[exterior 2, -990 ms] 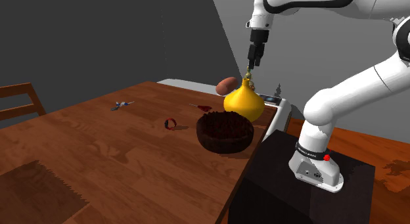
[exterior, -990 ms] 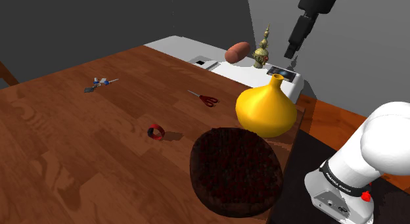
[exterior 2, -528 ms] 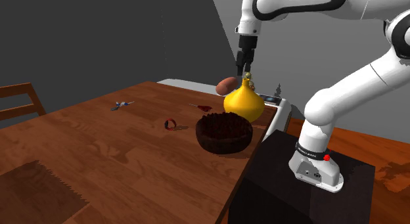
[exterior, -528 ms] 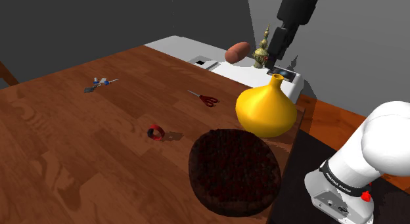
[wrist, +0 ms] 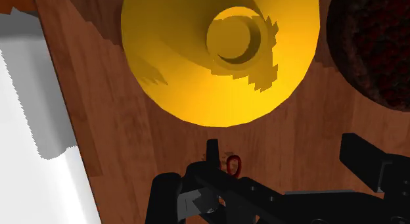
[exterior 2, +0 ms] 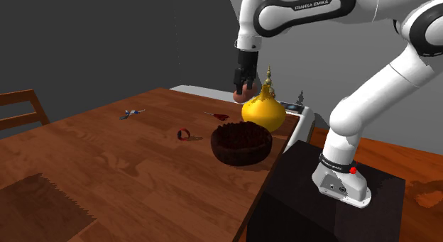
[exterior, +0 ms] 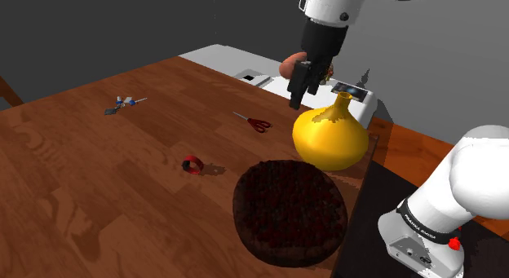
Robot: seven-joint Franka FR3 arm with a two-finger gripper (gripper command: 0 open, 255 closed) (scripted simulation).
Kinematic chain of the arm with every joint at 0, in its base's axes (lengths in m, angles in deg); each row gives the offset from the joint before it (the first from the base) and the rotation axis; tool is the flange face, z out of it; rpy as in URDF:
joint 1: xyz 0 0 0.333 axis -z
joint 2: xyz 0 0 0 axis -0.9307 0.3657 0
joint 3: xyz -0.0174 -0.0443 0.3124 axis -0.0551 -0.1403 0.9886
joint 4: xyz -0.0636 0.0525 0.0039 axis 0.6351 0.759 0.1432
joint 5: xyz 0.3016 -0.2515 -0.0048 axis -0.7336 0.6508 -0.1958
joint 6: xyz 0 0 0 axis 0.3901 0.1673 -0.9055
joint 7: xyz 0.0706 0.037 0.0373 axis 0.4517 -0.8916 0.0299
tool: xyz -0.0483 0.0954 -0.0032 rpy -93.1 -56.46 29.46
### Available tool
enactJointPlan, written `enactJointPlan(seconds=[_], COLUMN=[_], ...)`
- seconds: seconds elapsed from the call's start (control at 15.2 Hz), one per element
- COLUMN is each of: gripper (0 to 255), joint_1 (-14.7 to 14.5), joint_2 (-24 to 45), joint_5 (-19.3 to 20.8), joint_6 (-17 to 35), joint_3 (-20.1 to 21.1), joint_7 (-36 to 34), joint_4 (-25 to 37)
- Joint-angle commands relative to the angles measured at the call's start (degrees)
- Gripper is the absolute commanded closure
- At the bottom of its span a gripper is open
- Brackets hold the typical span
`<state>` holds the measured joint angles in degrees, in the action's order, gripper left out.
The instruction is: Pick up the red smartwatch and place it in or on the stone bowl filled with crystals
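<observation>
The red smartwatch lies alone on the wooden table, to the shoulder view's left of the dark round bowl, whose filling looks dark with reddish flecks. My gripper hangs in the air beside the neck of a yellow vase, well above the table and far from the watch. Its fingers stand apart and hold nothing.
Red-handled scissors lie to the shoulder view's left of the gripper. A small bunch of keys lies farther along the table. A white unit at the table's far end carries a brown oval object and a gold ornament. A chair stands at the second exterior view's left.
The arm has swung down and to the shoulder view's left, from high over the white unit to beside the vase's neck. The watch and bowl have not moved.
</observation>
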<state>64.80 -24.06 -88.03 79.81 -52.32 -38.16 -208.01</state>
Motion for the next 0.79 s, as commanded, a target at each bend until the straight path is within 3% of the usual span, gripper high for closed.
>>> enactJointPlan(seconds=[0.0, 0.4, 0.73], gripper=[0, 0, 0], joint_1=[-0.2, -0.1, 0.0], joint_2=[3.3, 13.9, 24.7], joint_5=[-0.3, 1.5, 6.7], joint_6=[2.1, 7.8, 11.5], joint_3=[2.7, 10.3, 16.2], joint_7=[-2.8, -11.3, -19.8], joint_4=[1.5, 6.9, 13.4])
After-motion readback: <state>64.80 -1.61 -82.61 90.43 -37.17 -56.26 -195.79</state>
